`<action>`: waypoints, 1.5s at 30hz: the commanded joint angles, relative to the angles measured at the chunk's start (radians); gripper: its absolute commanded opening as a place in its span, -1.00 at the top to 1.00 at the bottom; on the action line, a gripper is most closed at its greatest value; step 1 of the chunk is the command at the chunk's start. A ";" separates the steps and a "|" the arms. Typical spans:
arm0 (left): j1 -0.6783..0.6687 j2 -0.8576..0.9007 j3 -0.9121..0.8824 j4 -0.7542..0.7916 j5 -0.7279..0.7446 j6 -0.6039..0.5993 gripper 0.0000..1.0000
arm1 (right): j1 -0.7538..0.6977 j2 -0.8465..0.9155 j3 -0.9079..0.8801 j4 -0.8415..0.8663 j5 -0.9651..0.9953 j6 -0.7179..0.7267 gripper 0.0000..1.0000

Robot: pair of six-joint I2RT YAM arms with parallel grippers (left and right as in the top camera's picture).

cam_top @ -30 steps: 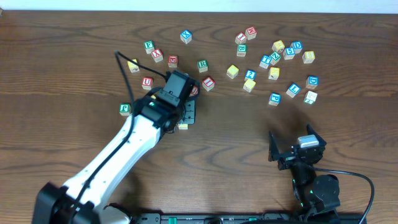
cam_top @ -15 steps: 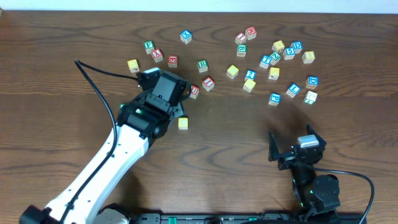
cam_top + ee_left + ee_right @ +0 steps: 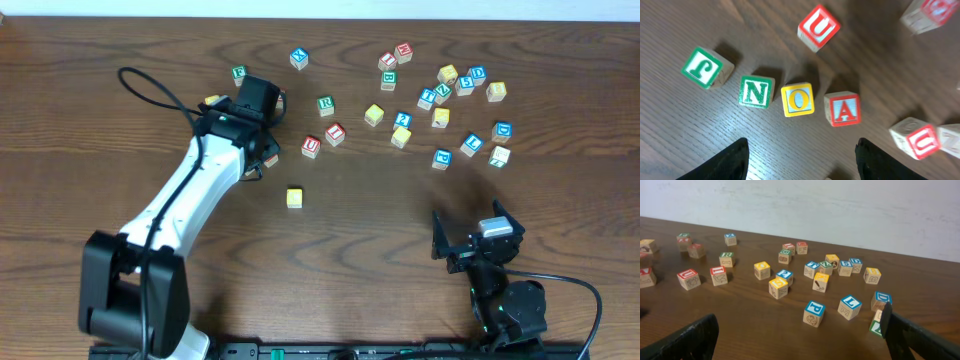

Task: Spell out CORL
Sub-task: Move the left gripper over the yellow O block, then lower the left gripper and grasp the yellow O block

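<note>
A yellow cube (image 3: 294, 197) stands alone on the wood at mid-table, its letter too small to read. My left gripper (image 3: 258, 98) has its jaws open over the back-left cluster, nothing between them (image 3: 802, 146). Ahead of it lies a yellow O cube (image 3: 798, 99), between a green N (image 3: 756, 91) and a red A (image 3: 843, 108). The green R cube (image 3: 325, 104) sits right of that arm. The blue L cube (image 3: 850, 305) lies in the right cluster (image 3: 471, 144). My right gripper (image 3: 470, 222) rests open near the front edge (image 3: 799, 317).
Red U cubes (image 3: 818, 27) and a green J cube (image 3: 706, 67) lie near the left gripper. A blue P cube (image 3: 814, 312) sits in front of the right gripper. Several more cubes (image 3: 440, 95) are scattered across the back right. A black cable (image 3: 150, 85) loops off the left arm.
The left gripper has opened wider, and the yellow cube stays at mid-table. The left arm has swung back and to the left over the cluster. The right arm has not moved.
</note>
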 commanded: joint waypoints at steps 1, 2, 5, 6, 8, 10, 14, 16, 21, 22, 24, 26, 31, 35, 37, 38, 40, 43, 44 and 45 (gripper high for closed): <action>0.002 0.050 0.024 -0.004 0.003 -0.013 -0.34 | -0.006 -0.005 -0.001 -0.004 0.001 -0.012 -0.98; 0.002 0.059 0.024 0.000 0.004 -0.013 -0.34 | -0.006 -0.005 -0.001 -0.004 0.001 -0.012 -0.98; 0.002 0.080 0.024 0.004 0.002 -0.036 -0.34 | -0.006 -0.005 -0.001 -0.004 0.001 -0.012 -0.98; 0.002 0.082 0.024 0.003 -0.005 -0.055 -0.34 | -0.006 -0.005 -0.001 -0.004 0.001 -0.012 -0.99; 0.002 0.082 0.024 0.010 -0.010 -0.065 -0.34 | -0.006 -0.005 -0.001 -0.004 0.001 -0.012 -0.98; 0.002 0.082 0.024 0.017 -0.014 -0.065 -0.34 | -0.006 -0.005 -0.001 -0.004 0.001 -0.012 -0.99; 0.002 0.084 0.024 0.023 -0.035 -0.065 -0.34 | -0.006 -0.005 -0.001 -0.004 0.001 -0.012 -0.99; 0.002 0.089 0.023 0.027 -0.035 -0.064 -0.34 | -0.006 -0.005 -0.001 -0.004 0.002 -0.012 -0.99; 0.002 0.125 0.023 0.037 -0.034 -0.064 -0.34 | -0.006 -0.005 -0.001 -0.004 0.001 -0.012 -0.99; 0.002 0.138 0.023 0.038 -0.034 -0.064 -0.34 | -0.006 -0.005 -0.001 -0.004 0.001 -0.012 -0.99; 0.002 0.162 0.022 0.038 -0.034 -0.064 -0.34 | -0.006 -0.005 -0.001 -0.004 0.002 -0.012 -0.99; 0.002 0.175 0.022 0.040 -0.034 -0.064 -0.34 | -0.006 -0.005 -0.001 -0.004 0.002 -0.012 -0.99; 0.002 0.177 0.022 0.073 -0.034 -0.064 -0.34 | -0.006 -0.005 -0.001 -0.004 0.001 -0.012 -0.99; 0.002 0.178 0.022 0.098 -0.034 -0.063 -0.34 | -0.006 -0.005 -0.001 -0.004 0.001 -0.012 -0.99; 0.002 0.180 0.021 0.115 -0.034 -0.053 -0.33 | -0.006 -0.005 -0.001 -0.004 0.001 -0.012 -0.99; 0.002 0.181 0.019 0.122 -0.034 -0.053 -0.33 | -0.006 -0.005 -0.001 -0.004 0.001 -0.012 -0.98; 0.002 0.181 0.015 0.129 -0.034 -0.053 -0.34 | -0.006 -0.005 -0.001 -0.004 0.001 -0.012 -0.99; 0.002 0.181 0.014 0.128 -0.035 -0.053 -0.33 | -0.006 -0.005 -0.001 -0.004 0.002 -0.012 -0.99; 0.002 0.181 0.014 0.128 -0.035 -0.053 -0.33 | -0.006 -0.005 -0.001 -0.004 0.001 -0.012 -0.98; 0.002 0.181 0.013 0.129 -0.035 -0.053 -0.33 | -0.006 -0.005 -0.001 -0.004 0.001 -0.012 -0.99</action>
